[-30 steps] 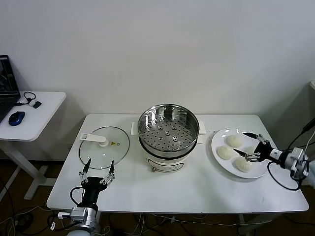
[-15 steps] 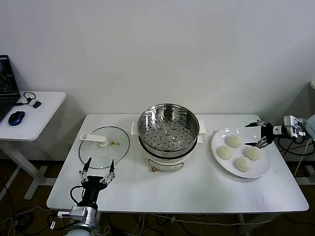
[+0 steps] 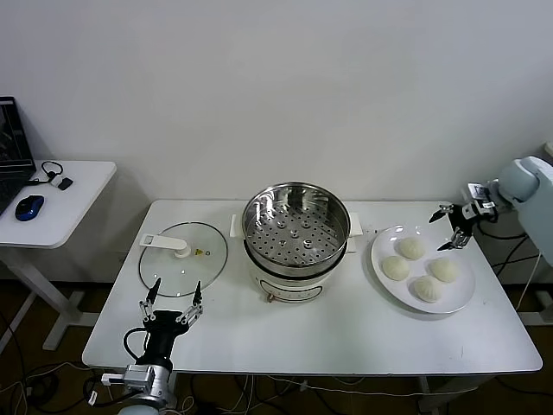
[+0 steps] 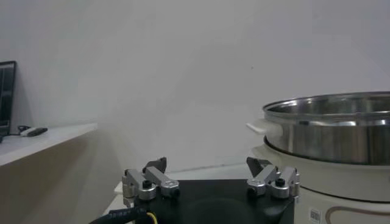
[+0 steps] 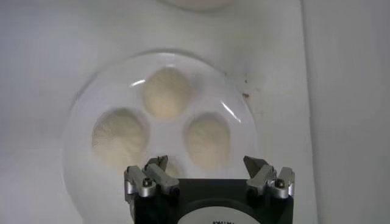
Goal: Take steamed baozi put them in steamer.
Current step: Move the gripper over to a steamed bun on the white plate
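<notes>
Four cream-white baozi lie on a round white plate [image 3: 384, 242] at the table's right: one [image 3: 411, 248], one [image 3: 395, 268], one [image 3: 444, 270] and one [image 3: 425, 289]. In the right wrist view three show fully, such as this baozi [image 5: 166, 91], on the plate [image 5: 82, 109]. My right gripper [image 3: 452, 226] is open and empty, raised above the plate's far right edge; it also shows in the right wrist view [image 5: 206, 165]. The steel steamer [image 3: 295, 226] stands empty at the table's middle on its white base. My left gripper [image 3: 173, 298] is open and idle near the front left; it also shows in the left wrist view [image 4: 208, 165].
A flat glass lid [image 3: 183, 252] with a white knob lies left of the steamer. A side table [image 3: 52, 203] at far left holds a blue mouse [image 3: 28, 207] and a laptop. The steamer's side [image 4: 329, 134] shows at the right of the left wrist view. Cables hang beyond the table's right edge.
My right gripper has lowered and moved back and to the right, still open and empty. The baozi and left arm have not moved.
</notes>
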Robot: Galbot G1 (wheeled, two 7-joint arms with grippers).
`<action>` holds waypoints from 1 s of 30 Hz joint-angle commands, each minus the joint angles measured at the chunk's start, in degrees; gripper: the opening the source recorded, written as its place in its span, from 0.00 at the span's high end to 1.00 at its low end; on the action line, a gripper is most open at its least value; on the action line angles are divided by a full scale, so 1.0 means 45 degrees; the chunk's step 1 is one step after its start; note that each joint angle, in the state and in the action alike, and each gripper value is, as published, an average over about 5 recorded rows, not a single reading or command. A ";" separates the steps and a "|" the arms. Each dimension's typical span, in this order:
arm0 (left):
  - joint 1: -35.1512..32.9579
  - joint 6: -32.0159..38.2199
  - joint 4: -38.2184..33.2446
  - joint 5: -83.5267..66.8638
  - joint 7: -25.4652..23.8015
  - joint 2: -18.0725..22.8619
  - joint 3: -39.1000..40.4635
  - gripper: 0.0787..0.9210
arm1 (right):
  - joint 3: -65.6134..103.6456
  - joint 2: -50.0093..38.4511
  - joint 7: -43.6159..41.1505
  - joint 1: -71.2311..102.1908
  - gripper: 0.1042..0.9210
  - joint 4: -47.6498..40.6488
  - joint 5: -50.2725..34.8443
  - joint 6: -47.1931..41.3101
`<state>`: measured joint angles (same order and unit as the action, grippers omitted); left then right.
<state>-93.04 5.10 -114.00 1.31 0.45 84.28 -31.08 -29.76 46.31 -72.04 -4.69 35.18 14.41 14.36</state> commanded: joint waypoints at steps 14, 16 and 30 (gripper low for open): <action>0.0059 -0.0077 0.0050 0.0009 -0.0001 -0.0030 -0.0082 0.12 | 0.3895 0.2950 0.1420 0.0921 0.12 -0.3388 0.5268 0.1178; 0.0060 -0.0073 0.0069 0.0008 -0.0002 -0.0030 -0.0079 0.12 | 0.4061 0.3034 0.1556 0.0992 0.12 -0.3477 0.5282 0.1173; 0.0043 -0.0037 0.0139 -0.0019 -0.0004 -0.0024 -0.0083 0.12 | 0.4699 0.3316 0.1992 0.1092 0.12 -0.3975 0.5707 0.1165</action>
<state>-92.81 4.85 -113.47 1.27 0.46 84.18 -31.47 -11.19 60.17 -64.07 -0.16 18.88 37.88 19.24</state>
